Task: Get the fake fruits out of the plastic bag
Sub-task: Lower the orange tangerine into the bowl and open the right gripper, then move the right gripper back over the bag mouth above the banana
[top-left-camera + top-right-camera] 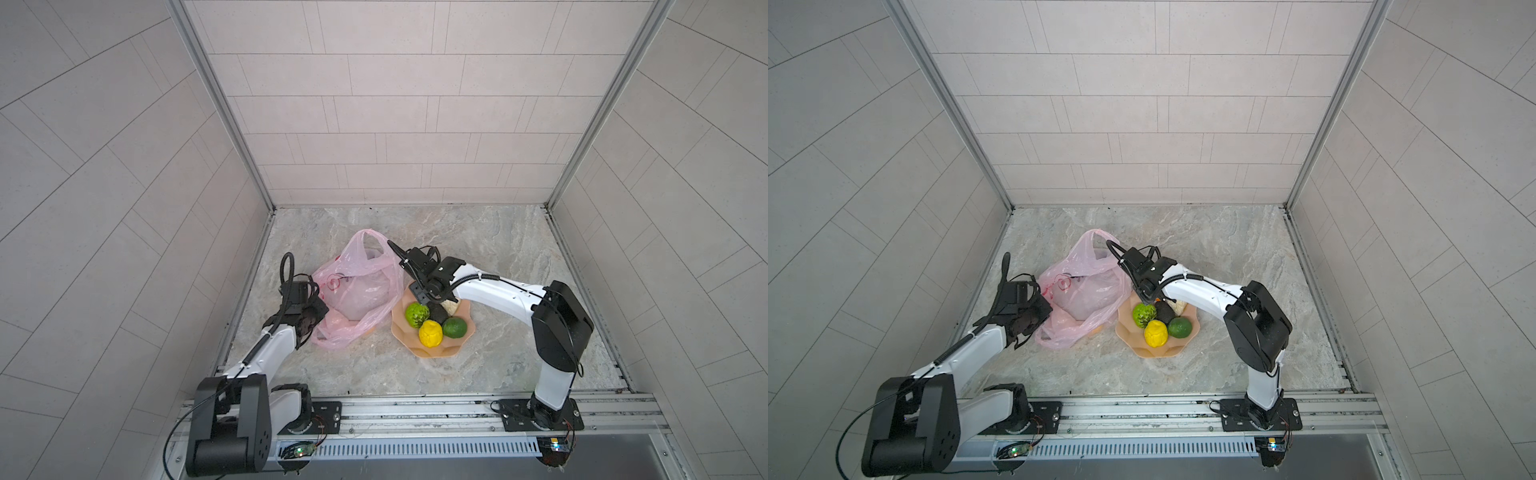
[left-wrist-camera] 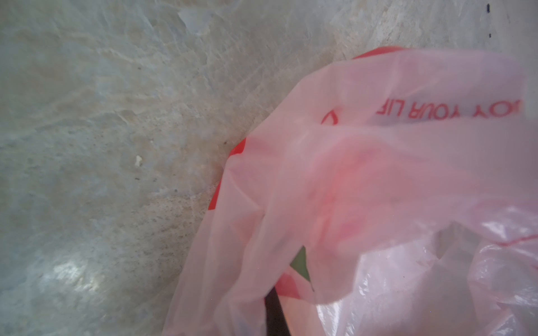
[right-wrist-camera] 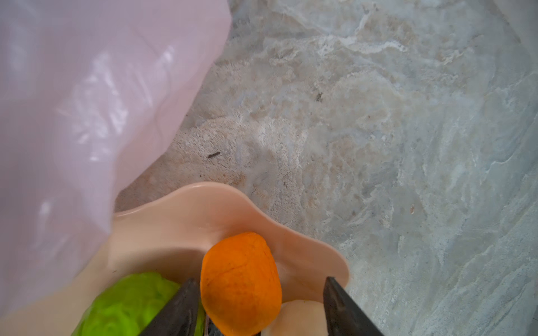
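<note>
Both top views: the plastic bag (image 1: 357, 286) (image 1: 1084, 291) lies slumped on the marble table top (image 1: 498, 257), a little left of centre in the frame. One loop handle stands up toward the back wall. Something pale bulks inside; I cannot tell what. My left gripper (image 1: 311, 326) sits at the bag's lower-left edge, jaws hidden under the wrist. Just right of the bag, touching its film, is the peach scalloped dish (image 1: 434, 353) with five fake fruits showing — bumpy green ball (image 1: 417, 314), dark fruit (image 1: 438, 313), cream knobbly fruit (image 1: 451, 306), smooth green ball (image 1: 454, 327), bumpy yellow fruit (image 1: 430, 333). The right gripper (image 1: 426, 297) points down over the dish's upper-left part, next to the bag. Left wrist: pink film with mirrored red lettering fills much of the view close to the lens and gathers around one dark finger (image 2: 273, 314). The jaws are clenched, pinching a fold of the bag as far as I can see. Right wrist: the right gripper (image 3: 260, 278) has its jaws spread, an orange fruit (image 3: 241, 285) lying in the dish between them — one finger right beside it, the other clear of it, so released, nothing gripped. The bumpy green ball (image 3: 131, 302) and cream knobbly fruit (image 3: 297, 318) flank the orange one. The bag (image 3: 72, 116) overhangs the dish's rim (image 3: 305, 241).
</note>
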Action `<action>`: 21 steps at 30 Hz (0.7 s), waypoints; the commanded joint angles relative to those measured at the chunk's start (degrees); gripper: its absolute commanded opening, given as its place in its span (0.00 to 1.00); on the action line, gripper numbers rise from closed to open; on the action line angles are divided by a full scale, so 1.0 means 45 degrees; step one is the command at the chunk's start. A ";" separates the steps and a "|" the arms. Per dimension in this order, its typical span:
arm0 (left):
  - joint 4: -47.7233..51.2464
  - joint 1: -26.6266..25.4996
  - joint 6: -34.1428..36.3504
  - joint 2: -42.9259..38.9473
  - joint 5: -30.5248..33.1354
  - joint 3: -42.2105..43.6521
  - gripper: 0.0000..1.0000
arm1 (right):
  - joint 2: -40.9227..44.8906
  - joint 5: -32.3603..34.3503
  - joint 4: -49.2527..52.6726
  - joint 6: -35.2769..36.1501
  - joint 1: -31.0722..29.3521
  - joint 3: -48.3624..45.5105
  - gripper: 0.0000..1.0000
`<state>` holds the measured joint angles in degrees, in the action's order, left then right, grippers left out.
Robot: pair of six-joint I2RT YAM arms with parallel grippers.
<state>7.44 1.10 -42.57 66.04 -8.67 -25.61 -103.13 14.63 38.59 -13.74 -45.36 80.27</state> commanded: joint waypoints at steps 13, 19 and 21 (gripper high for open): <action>0.1059 -0.1114 0.0118 0.3431 0.2189 -0.5253 0.00 | -0.0475 -0.1679 -0.0685 0.0241 -0.0779 0.2652 0.65; 0.3710 -0.1085 -0.0116 0.4558 0.2940 -0.7272 0.23 | -0.2605 -0.1836 -0.0321 0.0466 -0.1243 0.5255 0.64; 0.4335 -0.1088 -0.0474 0.4233 0.3731 -0.7025 0.42 | -0.3317 -0.1889 -0.0229 0.0590 -0.1362 0.5982 0.64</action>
<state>18.02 -3.79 -42.87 86.26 2.85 -57.17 -115.61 6.63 35.92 -12.45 -50.59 103.53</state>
